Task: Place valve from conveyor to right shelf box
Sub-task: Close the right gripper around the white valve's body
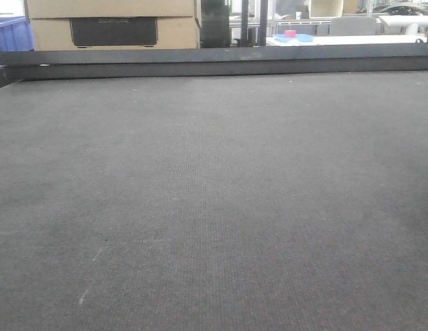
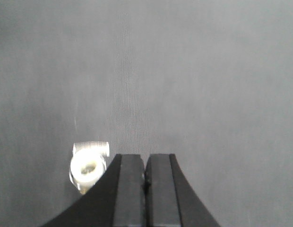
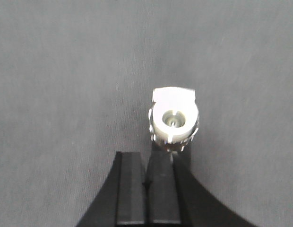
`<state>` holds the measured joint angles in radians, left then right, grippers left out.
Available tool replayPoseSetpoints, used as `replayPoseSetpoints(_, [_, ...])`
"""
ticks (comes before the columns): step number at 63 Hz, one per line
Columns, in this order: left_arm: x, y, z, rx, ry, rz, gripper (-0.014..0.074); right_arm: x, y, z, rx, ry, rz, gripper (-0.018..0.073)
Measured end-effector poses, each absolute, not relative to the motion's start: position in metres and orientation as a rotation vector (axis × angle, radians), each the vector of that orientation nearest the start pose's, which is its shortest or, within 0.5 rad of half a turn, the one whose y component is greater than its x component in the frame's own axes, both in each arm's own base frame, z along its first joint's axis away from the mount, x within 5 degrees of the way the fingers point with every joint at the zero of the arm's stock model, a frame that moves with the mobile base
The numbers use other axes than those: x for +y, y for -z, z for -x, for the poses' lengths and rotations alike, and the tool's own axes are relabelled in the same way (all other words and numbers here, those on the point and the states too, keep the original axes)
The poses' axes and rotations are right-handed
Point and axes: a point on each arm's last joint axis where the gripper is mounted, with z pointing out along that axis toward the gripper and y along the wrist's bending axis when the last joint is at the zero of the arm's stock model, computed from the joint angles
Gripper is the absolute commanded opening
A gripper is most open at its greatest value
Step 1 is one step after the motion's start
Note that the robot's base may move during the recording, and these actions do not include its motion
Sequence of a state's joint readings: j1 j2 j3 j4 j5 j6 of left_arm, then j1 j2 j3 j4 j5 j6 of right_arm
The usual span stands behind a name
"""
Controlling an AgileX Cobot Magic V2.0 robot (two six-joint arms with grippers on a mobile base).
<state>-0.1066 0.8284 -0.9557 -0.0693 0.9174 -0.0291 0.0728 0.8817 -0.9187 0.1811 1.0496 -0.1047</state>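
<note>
Dark grey woven conveyor fills all three views. On it, lying loose, sits a small silvery valve, round port showing, just beyond and slightly right of your right pincer, whose jaws are pressed together, holding nothing. Your left pincer is likewise closed and empty. Descending closed or off-centre would likely knock the valve aside; it may roll.

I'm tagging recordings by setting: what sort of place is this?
Likely a factory or warehouse cell: a wide grey conveyor belt edged by a black rail, a metal valve lying on it, cardboard boxes and a blue crate behind.
</note>
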Motion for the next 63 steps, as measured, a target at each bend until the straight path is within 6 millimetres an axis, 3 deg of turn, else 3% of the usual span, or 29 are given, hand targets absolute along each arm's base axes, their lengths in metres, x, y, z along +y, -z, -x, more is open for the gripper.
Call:
replayPoseSetpoints(14, [-0.024, -0.358, -0.176, 2.496, 0.148, -0.078, -0.0111, 0.029, -0.362, -0.184, 2.636, -0.240, 0.204, -0.0165])
replayPoseSetpoints(29, [-0.025, -0.351, -0.184, 2.549, 0.145, -0.078, -0.0111, 0.031, -0.358, -0.224, 2.702, -0.233, 0.205, -0.0148])
replayPoseSetpoints(38, [-0.025, -0.351, -0.184, 2.543, 0.145, -0.078, -0.0111, 0.030, -0.343, -0.246, 2.772, -0.193, 0.211, 0.0015])
replayPoseSetpoints(51, [-0.025, -0.352, -0.185, 2.531, 0.146, -0.077, -0.0111, 0.029, -0.320, -0.264, 2.864, -0.157, 0.218, 0.0412])
replayPoseSetpoints(56, [-0.025, -0.353, -0.185, 2.526, 0.146, -0.077, -0.0111, 0.029, -0.314, -0.269, 2.888, -0.158, 0.218, 0.0472])
replayPoseSetpoints(63, [-0.026, -0.354, -0.187, 2.505, 0.147, -0.075, -0.0111, 0.030, -0.303, -0.277, 2.928, -0.160, 0.218, 0.0459])
